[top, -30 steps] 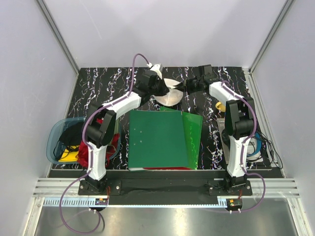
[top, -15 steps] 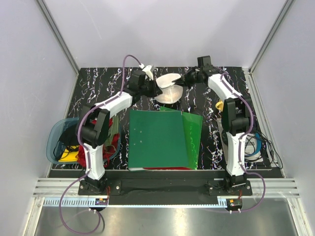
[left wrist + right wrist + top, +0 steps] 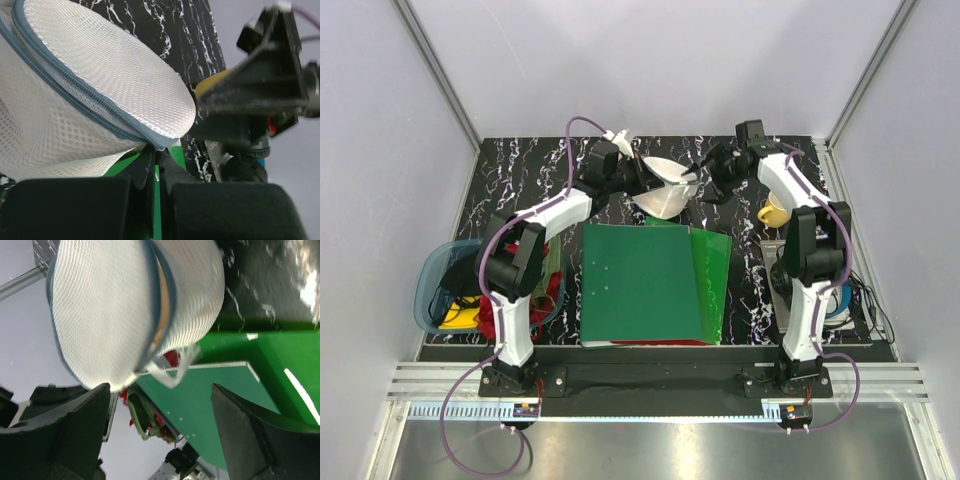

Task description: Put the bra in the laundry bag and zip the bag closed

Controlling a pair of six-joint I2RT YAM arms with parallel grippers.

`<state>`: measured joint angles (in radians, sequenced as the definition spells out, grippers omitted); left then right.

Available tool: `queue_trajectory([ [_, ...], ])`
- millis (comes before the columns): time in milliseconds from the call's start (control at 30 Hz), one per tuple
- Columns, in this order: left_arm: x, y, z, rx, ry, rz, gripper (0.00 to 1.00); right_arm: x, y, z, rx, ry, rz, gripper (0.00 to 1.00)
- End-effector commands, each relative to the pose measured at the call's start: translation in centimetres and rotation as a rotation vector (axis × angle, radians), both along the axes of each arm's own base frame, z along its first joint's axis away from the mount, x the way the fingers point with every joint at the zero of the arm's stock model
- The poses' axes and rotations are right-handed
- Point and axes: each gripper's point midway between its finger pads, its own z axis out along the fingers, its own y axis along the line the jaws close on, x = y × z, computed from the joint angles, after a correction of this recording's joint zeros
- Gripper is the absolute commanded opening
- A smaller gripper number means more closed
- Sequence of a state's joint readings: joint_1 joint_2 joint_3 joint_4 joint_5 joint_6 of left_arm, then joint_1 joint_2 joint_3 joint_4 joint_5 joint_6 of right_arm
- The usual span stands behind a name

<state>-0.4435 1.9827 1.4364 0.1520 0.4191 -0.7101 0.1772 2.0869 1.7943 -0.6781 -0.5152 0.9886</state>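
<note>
The left gripper (image 3: 156,154) is pinched shut on the zipper seam at the rim of the laundry bag (image 3: 100,80), holding it tilted by the far edge of the green folder (image 3: 645,285). The right gripper (image 3: 159,405) stands wide open just beside the bag, with nothing in its grasp. The bra (image 3: 159,315) shows as a peach strip inside the bag through a gap in the zipper; a yellow mug (image 3: 775,212) sits near the right arm, and a blue tub (image 3: 421,290) and red cloth (image 3: 496,315) lie together at the left.

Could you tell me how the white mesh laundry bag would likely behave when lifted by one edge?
Probably light: the left gripper holds the laundry bag by a pinch on its zipper seam alone. It shows a dome shape, so the rim seems springy; the mesh likely flexes and may swing.
</note>
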Motion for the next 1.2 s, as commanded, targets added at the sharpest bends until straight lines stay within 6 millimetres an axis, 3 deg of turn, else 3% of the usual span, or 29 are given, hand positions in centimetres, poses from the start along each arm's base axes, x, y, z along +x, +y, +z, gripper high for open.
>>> queue_trajectory([
  [0, -0.3, -1.6, 1.8, -0.113, -0.011, -0.006, 0.00, -0.7, 2.3, 5.5, 0.126, -0.107, -0.050, 0.88],
  [167, -1.2, -2.6, 1.1, -0.103, 0.005, -0.018, 0.00, -0.8, 4.1, 5.5, 0.162, -0.053, -0.112, 0.83],
  [400, -2.5, -3.7, 0.8, -0.105, 0.012, -0.047, 0.00, -0.1, 4.6, 3.7, 0.174, 0.022, -0.185, 0.63],
  [500, -2.6, -3.6, 0.8, -0.101, 0.014, -0.049, 0.00, 0.7, 4.2, 3.3, 0.145, -0.001, -0.196, 0.30],
  [533, -2.7, -3.3, 0.5, -0.083, 0.012, -0.050, 0.00, 0.9, 3.8, 3.0, 0.134, -0.007, -0.196, 0.13],
  [633, -2.1, -1.0, -1.0, -0.012, 0.046, -0.009, 0.00, 0.9, 3.0, 1.9, 0.090, -0.039, -0.153, 0.01],
  [700, -0.5, 1.8, -1.6, 0.005, 0.076, 0.040, 0.00, 1.2, 2.2, 1.6, 0.056, -0.106, -0.069, 0.00],
  [733, -0.6, 3.2, -3.2, 0.034, 0.159, 0.052, 0.00, 1.6, 2.2, 1.0, 0.043, -0.131, -0.021, 0.00],
  [767, -0.2, 4.5, -3.5, 0.020, 0.202, 0.027, 0.00, 1.9, 2.0, 0.9, 0.029, -0.163, 0.020, 0.00],
  [800, 0.9, 4.8, -3.2, 0.020, 0.214, 0.013, 0.00, 2.3, 2.0, 1.4, 0.012, -0.233, 0.094, 0.00],
  [833, 0.4, 5.5, -3.9, 0.061, 0.246, -0.003, 0.00, 2.6, 1.8, 1.0, 0.000, -0.250, 0.119, 0.00],
  [967, 0.6, 7.8, -3.3, 0.101, 0.208, 0.019, 0.00, 3.5, 1.2, 1.2, -0.052, -0.332, 0.217, 0.00],
  [1000, 0.2, 8.3, -3.8, 0.119, 0.223, 0.028, 0.00, 4.1, 1.2, 2.5, -0.072, -0.389, 0.249, 0.00],
  [1067, 0.0, 8.9, -3.9, 0.129, 0.220, 0.034, 0.00, 4.4, 1.5, 2.1, -0.070, -0.388, 0.284, 0.00],
  [1167, -1.0, 7.6, -4.1, 0.112, 0.241, -0.004, 0.00, 5.7, 2.6, 2.9, -0.045, -0.411, 0.307, 0.00],
])
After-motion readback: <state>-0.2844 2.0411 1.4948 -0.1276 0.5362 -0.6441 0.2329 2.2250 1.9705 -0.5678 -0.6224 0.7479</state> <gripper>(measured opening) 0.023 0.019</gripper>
